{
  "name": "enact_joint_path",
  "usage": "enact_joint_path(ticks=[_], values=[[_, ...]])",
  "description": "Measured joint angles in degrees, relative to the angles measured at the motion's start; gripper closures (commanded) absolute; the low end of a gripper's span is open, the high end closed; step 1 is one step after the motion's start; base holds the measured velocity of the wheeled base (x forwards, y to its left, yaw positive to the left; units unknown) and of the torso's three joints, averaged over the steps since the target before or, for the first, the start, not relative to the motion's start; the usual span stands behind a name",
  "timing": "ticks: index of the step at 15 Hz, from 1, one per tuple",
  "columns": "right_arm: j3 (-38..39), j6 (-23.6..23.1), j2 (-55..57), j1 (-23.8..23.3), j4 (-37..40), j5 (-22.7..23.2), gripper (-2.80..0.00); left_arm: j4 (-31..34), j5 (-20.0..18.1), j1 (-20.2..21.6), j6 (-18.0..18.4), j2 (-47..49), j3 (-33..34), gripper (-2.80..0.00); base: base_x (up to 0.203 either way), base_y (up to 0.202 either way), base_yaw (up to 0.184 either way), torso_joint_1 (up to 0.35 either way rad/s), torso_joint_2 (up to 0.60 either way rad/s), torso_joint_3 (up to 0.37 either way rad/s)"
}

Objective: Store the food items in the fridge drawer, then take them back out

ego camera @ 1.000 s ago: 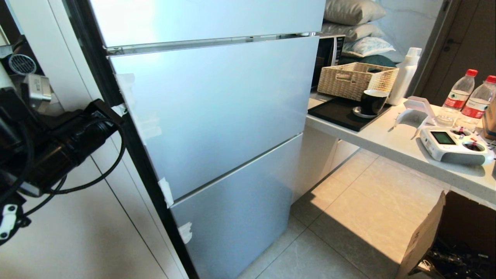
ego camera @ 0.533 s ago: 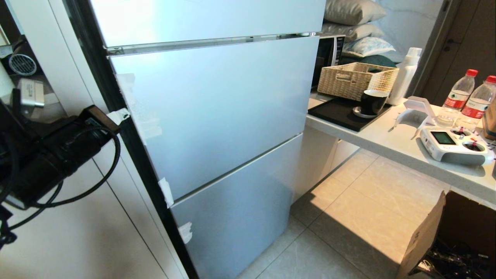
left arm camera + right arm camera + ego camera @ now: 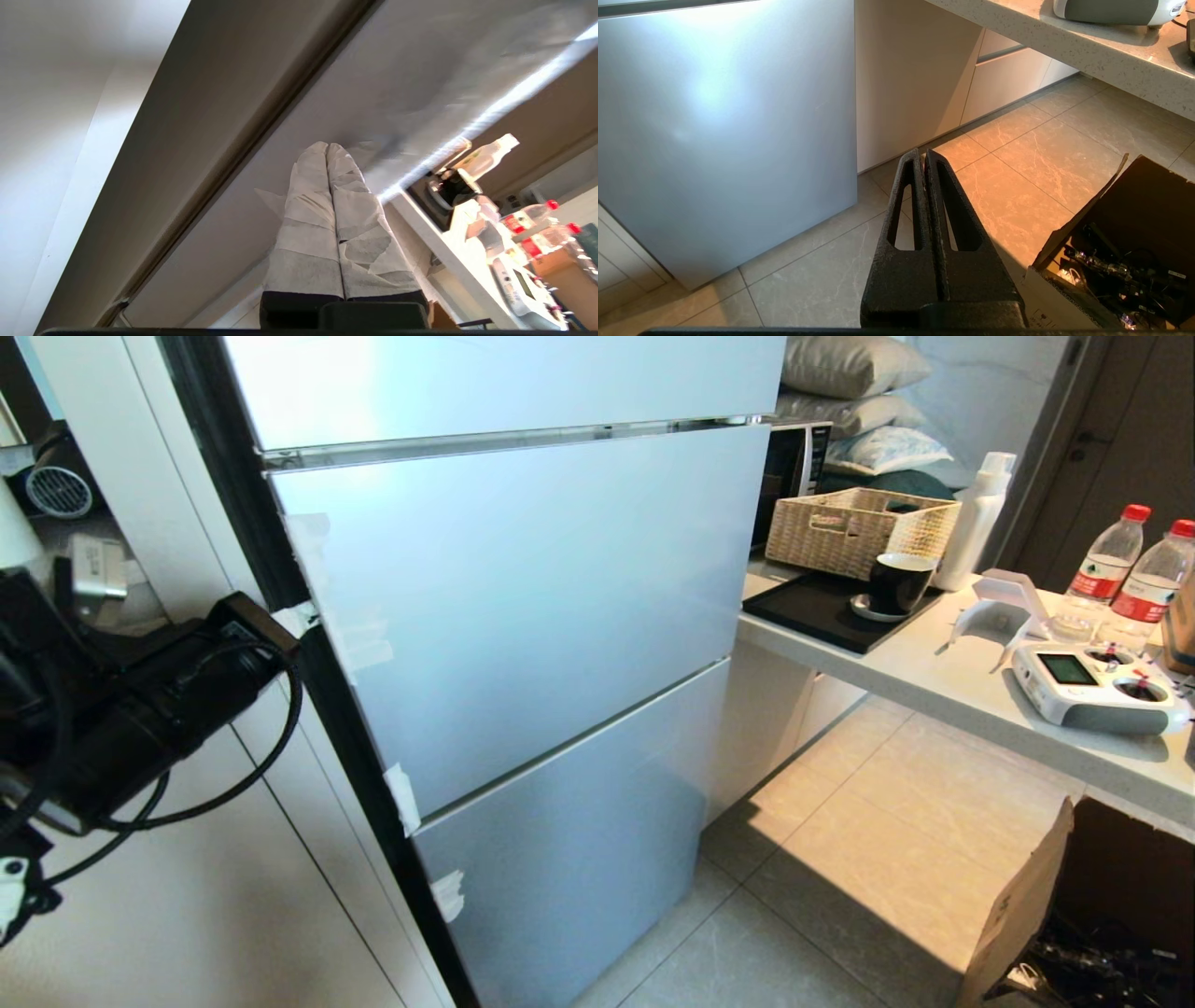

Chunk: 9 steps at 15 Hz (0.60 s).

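Fridge doors (image 3: 523, 607) are all closed, so I can't see the drawer or any food. My left end effector (image 3: 327, 148) has its taped fingers together at the left door edge, probably to pry it. Right end effector (image 3: 923, 156) hangs closed, parked above the floor.

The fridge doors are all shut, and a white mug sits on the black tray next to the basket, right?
Not quite. The head view shows the fridge doors all shut and the black tray next to the basket, but the mug on it is black, not white.
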Motion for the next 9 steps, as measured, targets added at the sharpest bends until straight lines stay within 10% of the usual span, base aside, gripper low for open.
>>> enact_joint_path(ticks=[9], values=[[0.0, 0.0, 0.0, 0.0, 0.0, 0.0, 0.00, 0.3, -3.3, -3.5, -0.1, -2.0, 2.3, 0.00, 0.000, 0.000, 0.000, 0.000, 0.00, 0.000]])
